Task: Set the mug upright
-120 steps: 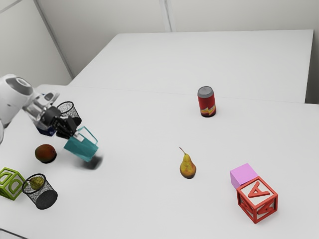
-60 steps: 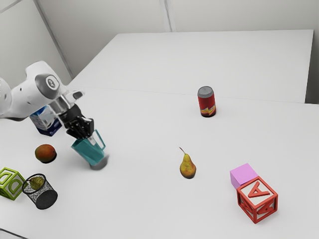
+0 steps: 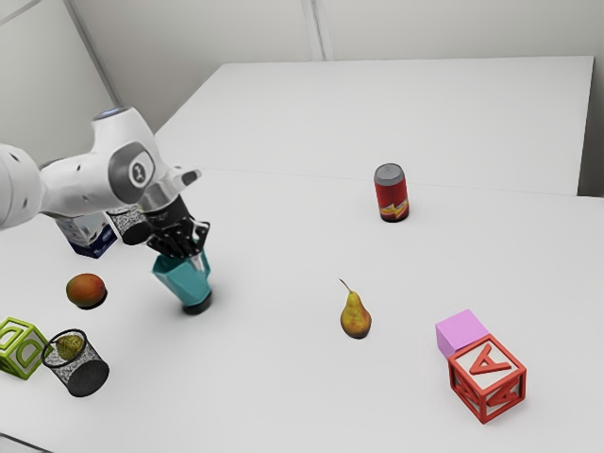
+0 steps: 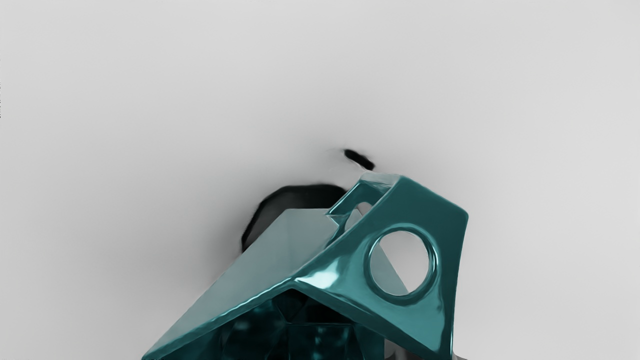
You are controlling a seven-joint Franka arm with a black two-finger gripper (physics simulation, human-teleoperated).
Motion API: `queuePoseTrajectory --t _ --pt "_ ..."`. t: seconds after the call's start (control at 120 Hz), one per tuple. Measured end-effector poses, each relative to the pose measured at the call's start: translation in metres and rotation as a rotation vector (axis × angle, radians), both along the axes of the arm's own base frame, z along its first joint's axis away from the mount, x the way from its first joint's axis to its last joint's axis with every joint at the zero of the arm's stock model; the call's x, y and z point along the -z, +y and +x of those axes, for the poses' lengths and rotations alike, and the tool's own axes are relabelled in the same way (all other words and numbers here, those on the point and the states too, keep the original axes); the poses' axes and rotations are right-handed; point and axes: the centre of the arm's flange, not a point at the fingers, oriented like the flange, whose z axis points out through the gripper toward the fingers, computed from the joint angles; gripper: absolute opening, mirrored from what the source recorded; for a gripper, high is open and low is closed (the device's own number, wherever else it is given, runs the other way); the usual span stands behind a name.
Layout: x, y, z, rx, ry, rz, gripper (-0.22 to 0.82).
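The teal mug (image 3: 182, 280) leans on the arm's side of the table (image 3: 274, 396), well in from the edge at the exterior view's lower left corner, its mouth tipped toward that view's left and its base low over the tabletop; whether the base touches, I cannot tell. The gripper (image 3: 194, 258) is closed on it at the handle side, near the rim (image 4: 220, 317), with only the mug's thin wall or handle root between its fingers; the exact contact is hidden. I judge the mug light and stiff, with a glossy skin that could slip or swivel about so small a hold. The flat-sided handle (image 4: 432, 205), with its round hole, gives a firm edge to pinch, but a hold so far off centre lets the body sag. Best to keep this grip snug, roll the base level, and let go only once it sits flat.
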Motion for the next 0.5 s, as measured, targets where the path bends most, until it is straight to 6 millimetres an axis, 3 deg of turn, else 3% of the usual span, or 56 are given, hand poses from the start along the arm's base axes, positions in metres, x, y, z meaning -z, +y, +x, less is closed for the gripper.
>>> queuePoseTrajectory --t 0.208,0.5 --pt "0.001 -0.015 0.006 -0.096 -0.025 0.047 -0.18" --pt "0.001 -0.017 0.008 -0.214 -0.019 0.088 -0.18"
